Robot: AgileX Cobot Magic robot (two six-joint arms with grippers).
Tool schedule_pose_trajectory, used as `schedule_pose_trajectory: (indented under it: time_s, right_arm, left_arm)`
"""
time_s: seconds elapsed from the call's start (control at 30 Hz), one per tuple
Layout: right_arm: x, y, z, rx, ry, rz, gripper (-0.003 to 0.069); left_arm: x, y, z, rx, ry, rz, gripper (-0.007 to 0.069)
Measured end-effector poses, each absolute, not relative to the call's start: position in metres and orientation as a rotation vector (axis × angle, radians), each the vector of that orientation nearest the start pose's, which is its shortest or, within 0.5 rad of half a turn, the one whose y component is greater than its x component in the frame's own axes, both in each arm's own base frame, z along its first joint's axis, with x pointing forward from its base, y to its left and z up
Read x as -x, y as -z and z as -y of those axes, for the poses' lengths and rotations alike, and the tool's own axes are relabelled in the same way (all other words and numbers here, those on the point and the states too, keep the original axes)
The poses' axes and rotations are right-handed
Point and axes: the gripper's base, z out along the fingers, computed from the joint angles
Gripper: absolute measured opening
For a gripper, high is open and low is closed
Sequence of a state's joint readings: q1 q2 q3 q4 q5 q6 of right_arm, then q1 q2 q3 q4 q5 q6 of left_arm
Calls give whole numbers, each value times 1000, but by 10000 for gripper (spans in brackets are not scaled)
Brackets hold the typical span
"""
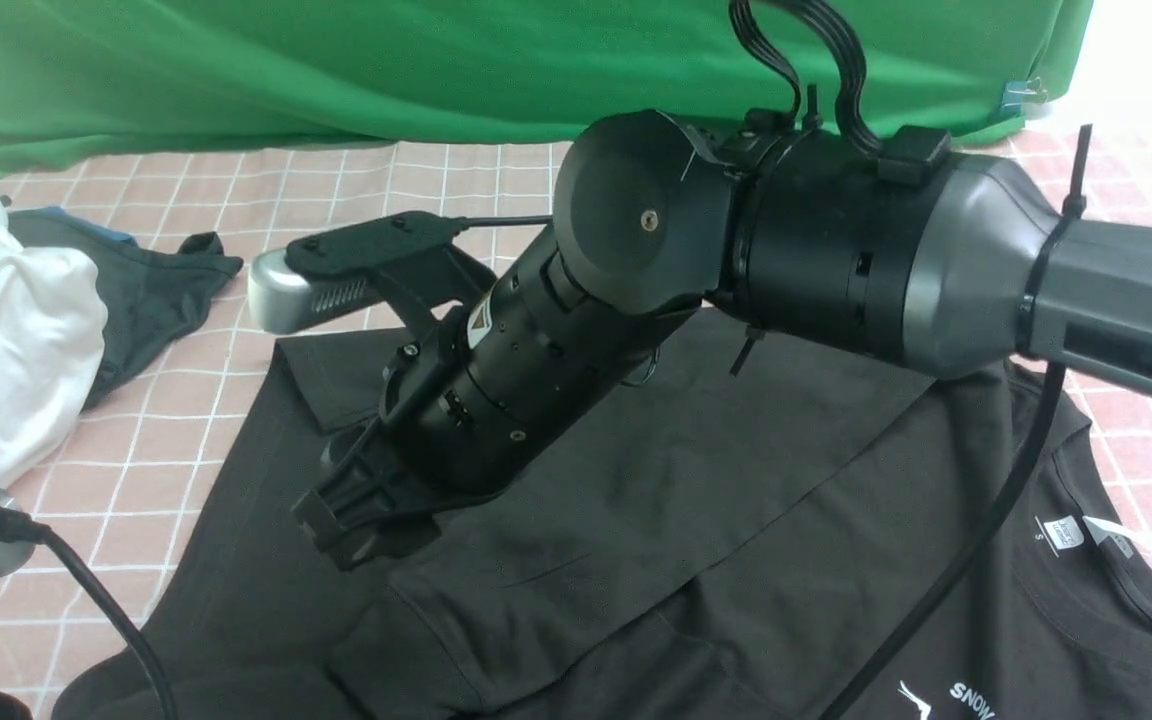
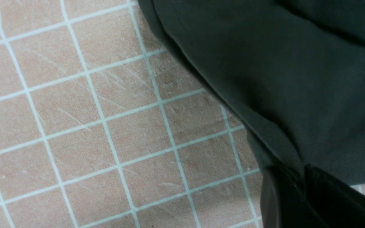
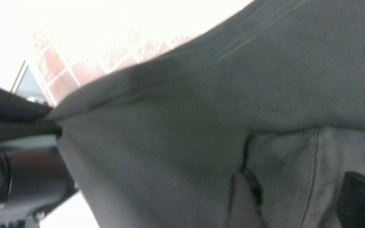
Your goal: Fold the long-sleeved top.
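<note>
The long-sleeved top (image 1: 686,500) lies spread across the middle and near side of the table, black and mostly flat. Its ribbed neck is turned toward the robot's right, with the small white neck label (image 1: 1066,530) showing inside the collar and some white print just below it at the near edge. A fold of the same fabric lies slantwise over the body, and a cuffed end lies toward the near left. The right arm (image 1: 836,250) reaches over the top from the right, and the right gripper (image 1: 356,520) hovers over the left part of the garment. Seen from its wrist, its jaws stand wide apart with the black knit lying between them, and they pinch nothing that I can see. The left gripper (image 2: 299,180) is at the garment's edge, its jaws closed together with the hem caught between them. Beneath everything is the pink table cover (image 1: 186,440), checked with white lines. Off to the robot's left sits a bundled white garment (image 1: 6,330), with a dark cloth (image 1: 146,280) edged in blue just beside it. A green backdrop (image 1: 336,60) hangs at the far end.
</note>
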State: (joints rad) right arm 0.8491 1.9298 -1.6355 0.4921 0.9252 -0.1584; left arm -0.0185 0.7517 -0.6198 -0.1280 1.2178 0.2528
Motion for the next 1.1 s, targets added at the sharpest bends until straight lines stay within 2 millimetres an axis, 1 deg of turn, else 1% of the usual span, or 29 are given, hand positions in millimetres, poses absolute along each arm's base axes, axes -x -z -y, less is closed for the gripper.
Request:
schedule_pose_trajectory:
  time_s: [0.03,0.1,0.17,0.2,0.23,0.27,0.3,0.37,0.4,0.43,0.47,0.5,0.53,0.63,0.67,0.73,0.77,0.8,0.83,0.87,0.9,0.93,1.0,1.03,1.1]
  right_arm:
    - [-255,-273,-341,1109,-813,-2563,447]
    - [-257,-282,-336,1162,-792,-2561,445]
    - [-262,-294,-328,1187,-743,-2549,413]
    - [-267,-303,-320,1184,-692,-2534,370]
    - [-268,-304,-319,1184,-682,-2530,370]
    - [-273,-312,-307,1173,-593,-2515,306]
    - [-276,-318,-298,1160,-518,-2515,263]
    - [-285,-326,-277,1117,-330,-2528,196]
    - [-289,-329,-265,1069,-225,-2552,164]
    - [-292,-331,-260,1056,-184,-2548,160]
    - [-298,-332,-247,996,-85,-2559,143]
    - [-312,-329,-218,849,74,-2592,128]
    - [-316,-326,-208,794,107,-2617,127]
    - [-338,-307,-159,585,194,-2713,129]
    - [-344,-297,-144,524,198,-2733,134]
    - [-359,-278,-102,351,158,-2759,172]
    - [-361,-275,-99,337,148,-2752,183]
    - [-369,-265,-74,208,75,-2749,223]
    - [-375,-258,-58,122,10,-2735,262]
    - [-380,-253,-46,59,-48,-2712,294]
    - [-388,-247,-27,-8,-141,-2688,356]
    - [-393,-242,-16,-64,-209,-2679,382]
    - [-397,-237,-6,-105,-270,-2670,414]
    - [-402,-226,6,-226,-389,-2671,441]
    - [-404,-216,12,-300,-472,-2685,454]
  left_arm:
    - [-99,-269,13,-345,127,-2797,50]
    - [-99,-269,13,-345,127,-2797,50]
    - [-99,-269,13,-345,127,-2797,50]
    - [-99,-269,13,-345,127,-2797,50]
    - [-99,-269,13,-345,127,-2797,50]
    - [-99,-269,13,-345,127,-2797,50]
    - [-99,-269,13,-345,127,-2797,50]
    - [-99,-269,13,-345,127,-2798,50]
    - [-99,-269,13,-345,127,-2798,50]
    - [-99,-269,13,-345,127,-2798,50]
    - [-99,-269,13,-345,127,-2798,50]
    - [-99,-269,13,-345,128,-2798,50]
    - [-99,-269,13,-345,128,-2798,50]
    - [-99,-269,13,-345,129,-2800,50]
    - [-99,-269,13,-345,129,-2800,50]
    - [-99,-269,13,-345,129,-2801,50]
    - [-99,-269,13,-345,129,-2801,50]
    - [-99,-269,13,-345,129,-2801,50]
    - [-99,-269,13,-345,129,-2801,50]
    - [-99,-269,13,-345,129,-2801,50]
    - [-99,-269,13,-345,129,-2801,50]
    - [-99,-269,13,-345,129,-2801,50]
    - [-99,-269,13,-345,129,-2801,50]
    - [-99,-269,13,-345,129,-2801,50]
    - [-99,-269,13,-345,128,-2801,50]
